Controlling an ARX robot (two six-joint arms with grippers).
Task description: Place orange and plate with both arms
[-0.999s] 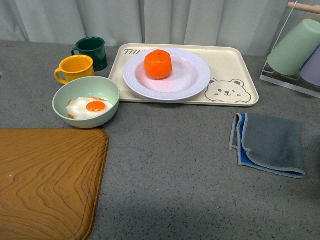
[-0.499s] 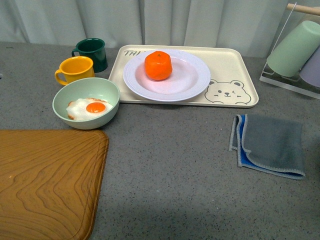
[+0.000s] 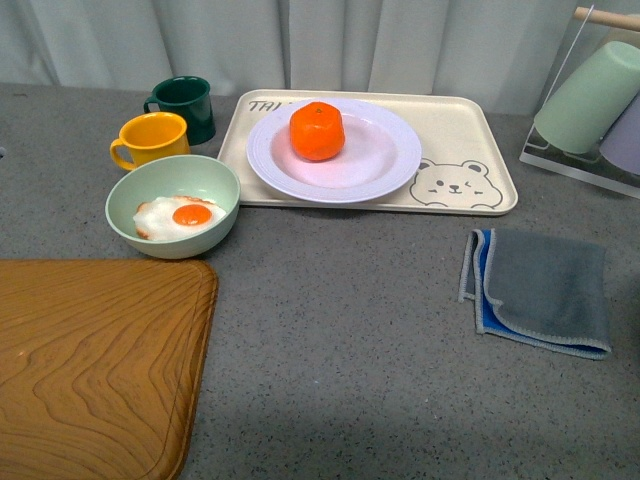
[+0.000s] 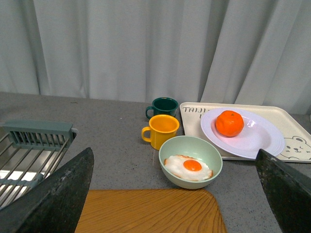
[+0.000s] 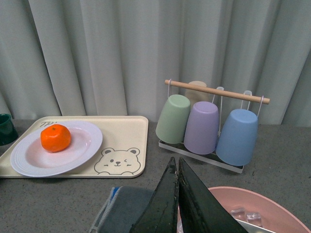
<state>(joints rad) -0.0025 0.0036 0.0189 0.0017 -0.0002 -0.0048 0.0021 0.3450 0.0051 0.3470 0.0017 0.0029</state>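
Note:
The orange [image 3: 317, 130] sits on the white ridged plate [image 3: 385, 160], left of its middle; the plate rests on the cream bear tray [image 3: 465, 150]. Both show in the left wrist view, orange [image 4: 229, 123] and plate [image 4: 262, 141], and in the right wrist view, orange [image 5: 55, 138] and plate [image 5: 82, 145]. Neither arm shows in the front view. My left gripper [image 4: 175, 194] is open and empty, well back from the tray, above the wooden board. My right gripper [image 5: 176, 167] is shut and empty, held high over the grey cloth.
A pale green bowl [image 3: 172, 203] with a fried egg, a yellow mug [image 3: 152, 137] and a dark green mug [image 3: 185, 105] stand left of the tray. A wooden board [image 3: 95, 360] lies front left, a grey cloth [image 3: 540, 290] right, a cup rack [image 5: 209, 124] far right, a pink basin [image 5: 252, 208].
The orange has not moved on the plate over the last second. Nothing else has moved.

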